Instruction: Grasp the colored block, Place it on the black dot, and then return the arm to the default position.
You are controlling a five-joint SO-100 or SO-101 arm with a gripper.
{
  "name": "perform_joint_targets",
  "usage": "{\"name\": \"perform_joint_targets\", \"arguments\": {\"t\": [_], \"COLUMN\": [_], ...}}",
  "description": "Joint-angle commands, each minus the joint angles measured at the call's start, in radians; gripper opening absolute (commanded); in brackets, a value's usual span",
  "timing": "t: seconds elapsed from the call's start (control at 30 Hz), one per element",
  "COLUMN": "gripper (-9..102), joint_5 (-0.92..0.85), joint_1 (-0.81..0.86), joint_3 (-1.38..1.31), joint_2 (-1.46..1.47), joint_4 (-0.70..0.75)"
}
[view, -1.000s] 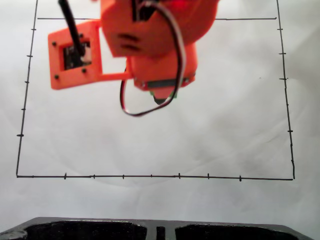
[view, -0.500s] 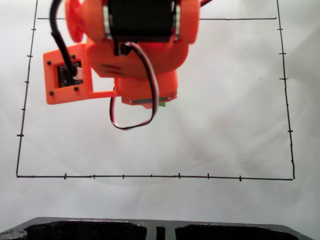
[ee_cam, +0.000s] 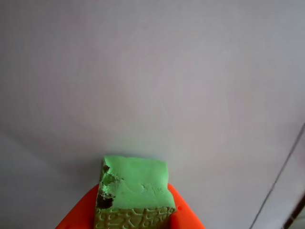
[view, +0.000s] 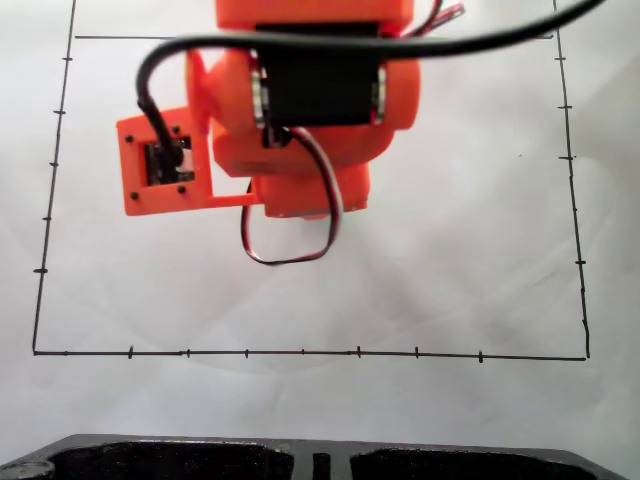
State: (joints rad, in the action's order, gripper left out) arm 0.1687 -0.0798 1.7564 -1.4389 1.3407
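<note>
In the wrist view the colored block (ee_cam: 136, 183), bright green with a pebbled front face and a dark chipped corner, sits at the bottom edge between two orange fingers (ee_cam: 183, 217). My gripper (ee_cam: 134, 212) is shut on the block, over plain white paper. In the fixed view the orange arm (view: 310, 110) with its black servo and cables hangs over the upper middle of the sheet and covers what is beneath it. The black dot is visible on the paper to the right of the arm.
A thin black border line with ticks (view: 300, 352) frames the white paper, and part of it (ee_cam: 281, 191) crosses the wrist view's lower right. A dark tray-like object (view: 200, 458) lies along the bottom edge of the fixed view.
The arm's upper body has swung further down into the fixed view and the wrist has shifted slightly. The green sliver seen under the wrist earlier is now covered.
</note>
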Motion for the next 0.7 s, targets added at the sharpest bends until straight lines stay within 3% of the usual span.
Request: {"name": "perform_joint_targets", "arguments": {"t": [0.0,0.4,0.57,0.67], "gripper": [7,15,30,33], "joint_5": [0.003,-0.020,-0.023,-0.035], "joint_1": [0.017,0.025,0.023,0.026], "joint_3": [-0.003,-0.005,-0.015,-0.015], "joint_2": [0.003,0.025,0.015,-0.017], "joint_4": [-0.008,-0.008,0.017,0.038]}}
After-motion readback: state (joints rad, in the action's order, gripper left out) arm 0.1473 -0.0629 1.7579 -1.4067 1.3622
